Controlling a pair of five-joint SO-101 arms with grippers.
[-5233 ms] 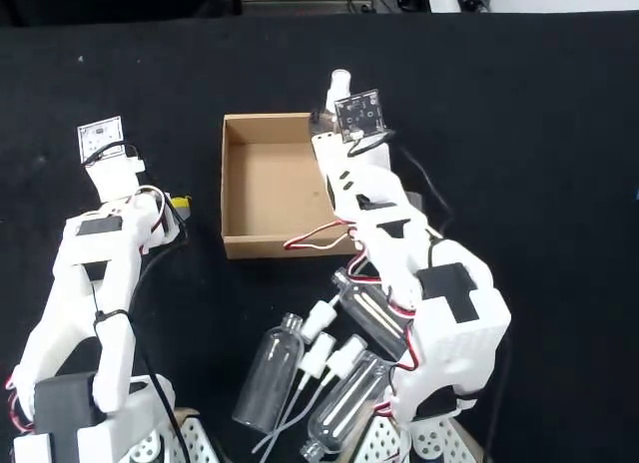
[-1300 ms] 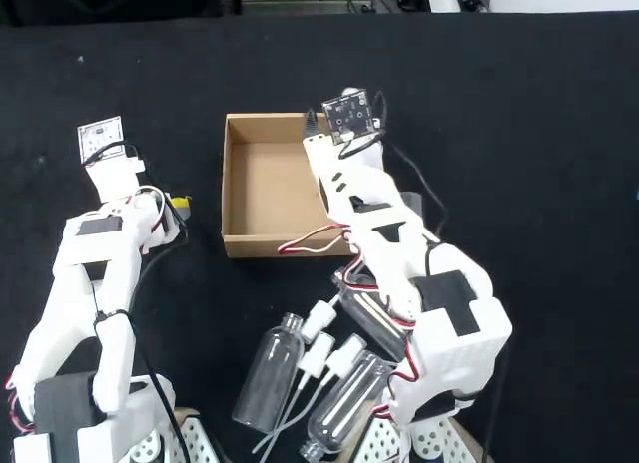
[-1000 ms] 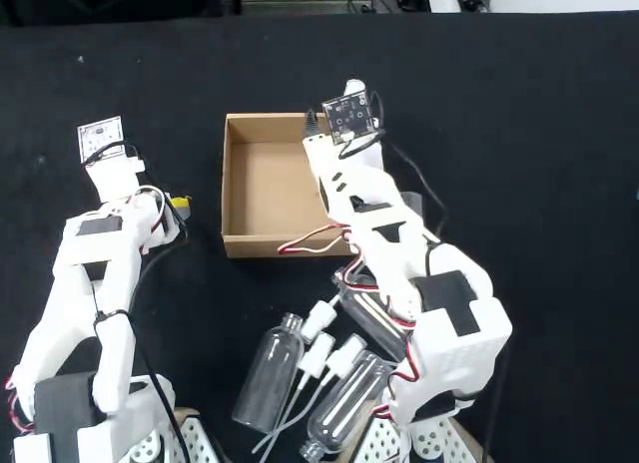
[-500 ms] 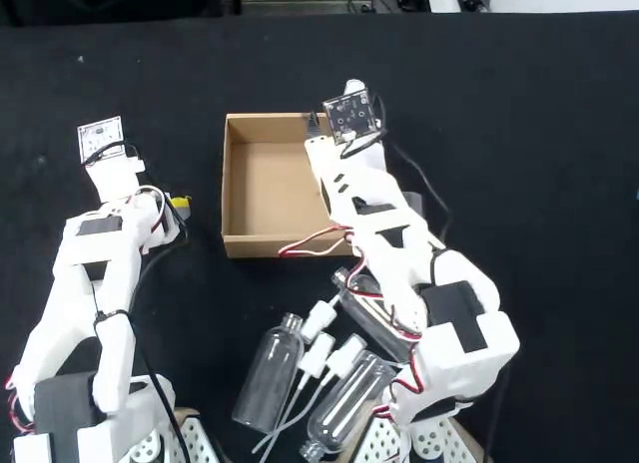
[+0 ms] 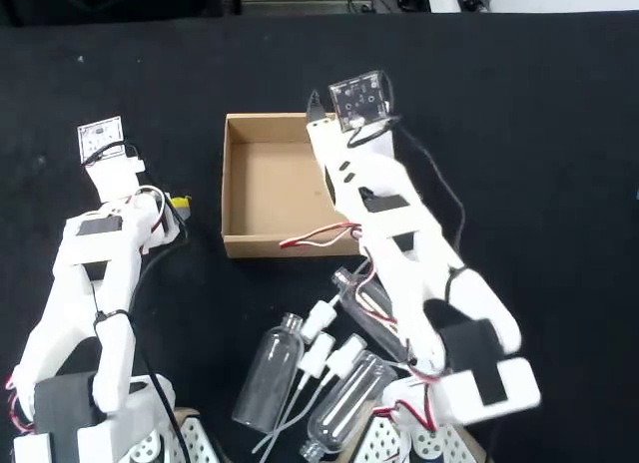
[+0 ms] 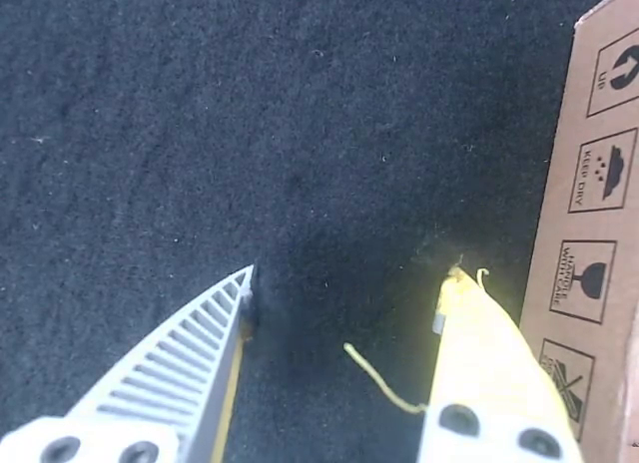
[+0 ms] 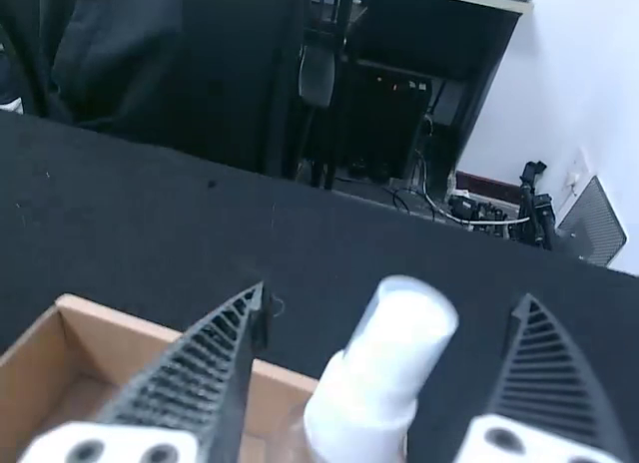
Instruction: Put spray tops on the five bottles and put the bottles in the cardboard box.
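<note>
The right gripper (image 7: 391, 295) stands wide open, its ribbed black fingers (image 7: 205, 378) either side of a rounded white spray top (image 7: 384, 368) - a gap shows on both sides, so it grips nothing. That top stands just inside a corner of the cardboard box (image 7: 90, 323); the part of the box floor that shows is plain brown card. The left gripper (image 6: 351, 273) is open too, low over fuzzy black cloth (image 6: 150, 134) beside the box's printed wall. 3 clear bottles (image 5: 270, 373) lie on their sides near the arm bases, with white tubed tops (image 5: 318, 355) among them.
</note>
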